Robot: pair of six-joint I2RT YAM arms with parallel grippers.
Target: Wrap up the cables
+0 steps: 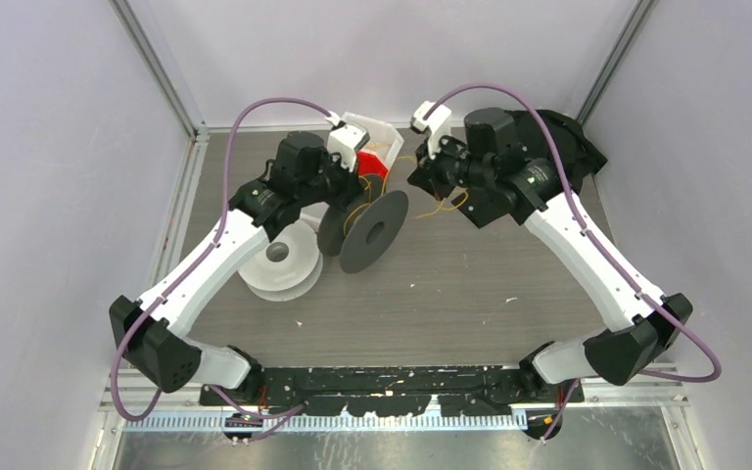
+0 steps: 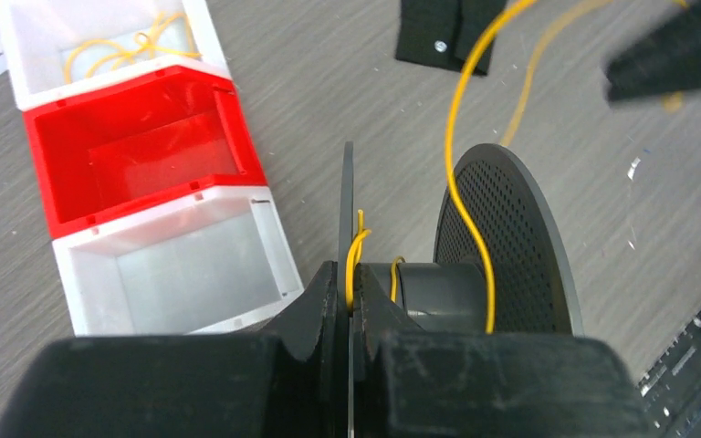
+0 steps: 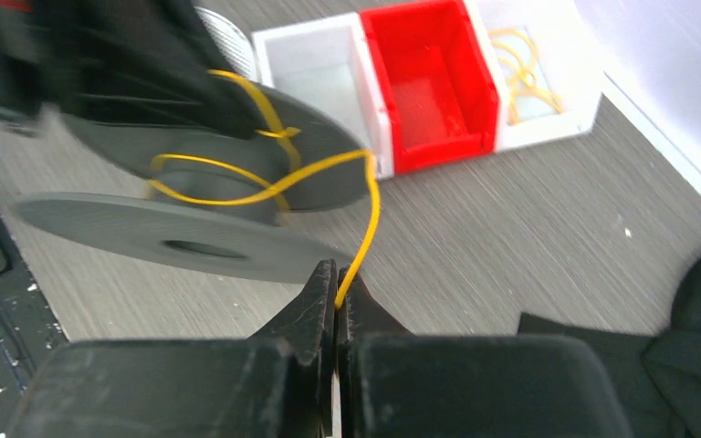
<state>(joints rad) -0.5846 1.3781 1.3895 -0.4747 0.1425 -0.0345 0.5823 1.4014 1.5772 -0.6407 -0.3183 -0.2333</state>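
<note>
Left gripper (image 2: pixel 351 315) clamps perforated spool (image 2: pixel 511 246) by thin flange; right gripper (image 3: pixel 336 306) pinches yellow cable (image 3: pixel 374 214), seemingly hub-wound.

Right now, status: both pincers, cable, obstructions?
Left pincer shut on spool flange. Right pincer shut on cable, few turns on hub. Bin row beyond spool, not blocking.

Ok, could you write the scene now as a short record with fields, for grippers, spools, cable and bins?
left gripper: shut on one flange of the grey spool, flanges on edge
right gripper: shut on the yellow cable, beside the spool
cable: a few loose turns around the hub
white spool: lying flat, partly under the left arm
bins: red bin and near white bin empty; far white bin holds spare yellow cable
</note>
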